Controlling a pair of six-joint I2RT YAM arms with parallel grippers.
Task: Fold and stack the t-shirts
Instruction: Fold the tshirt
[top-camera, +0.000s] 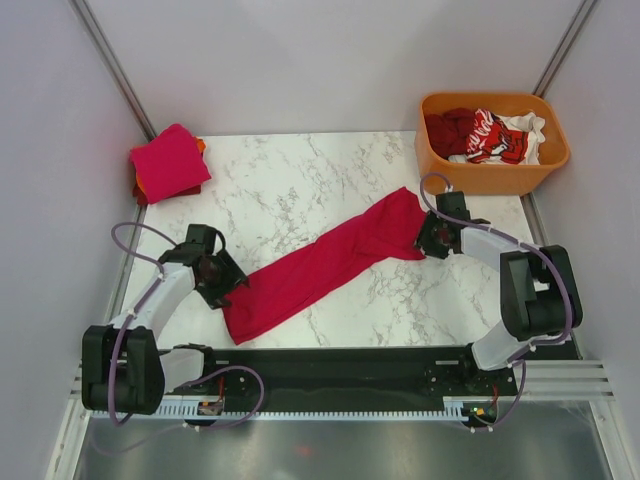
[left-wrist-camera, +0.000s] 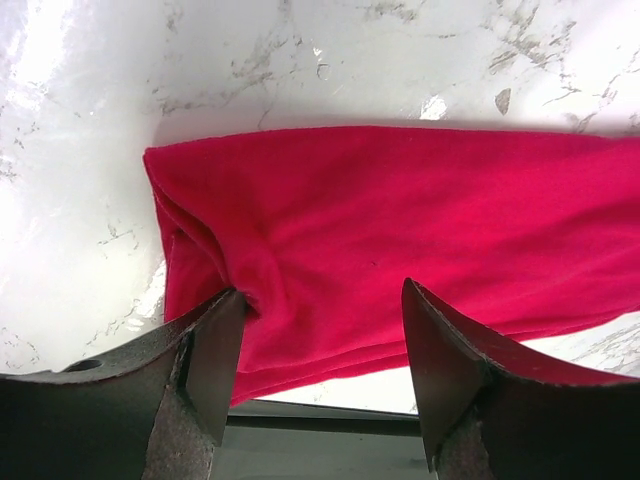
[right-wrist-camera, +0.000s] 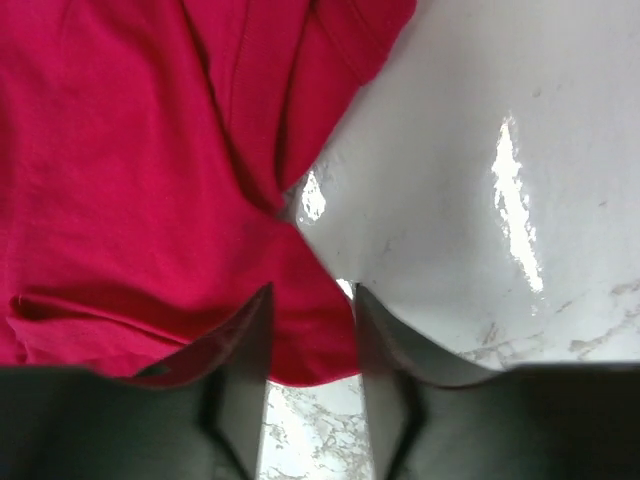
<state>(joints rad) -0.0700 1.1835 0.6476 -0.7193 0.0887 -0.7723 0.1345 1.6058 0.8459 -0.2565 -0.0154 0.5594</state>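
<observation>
Crimson shirt (top-camera: 330, 262) lies flat on the worktop (top-camera: 300, 170), drawn out into one long band. The long axis runs on the diagonal, with the near-left end by my left arm and the far-right end by my right arm. One end sits at each pincer, so neither arm has to reach across.

Left pincer (left-wrist-camera: 322, 290): released, jaws wide apart, straddling the near-left end. Cloth passes under and between them. One finger touches a small ruck of fabric, but nothing is pinched. The band runs off to the right in the wrist view.

Right pincer (right-wrist-camera: 313, 291): also released, jaws only partway apart. The corner of the far-right end lies at and under one finger, with bare worktop beside the other. The shirt spreads away to the left in that wrist view. I see no grip.

Folded stack (top-camera: 168, 160), pink on top, sits at the far-left corner, well apart from the band. Orange tub (top-camera: 480, 180) sits at the far right, just behind my right pincer, with more shirts heaped inside.

Judgement: the band is too long to stack as it lies. The next fold likely goes along the long axis, one end carried over onto the other. Each pincer would first need to close on its own end.
</observation>
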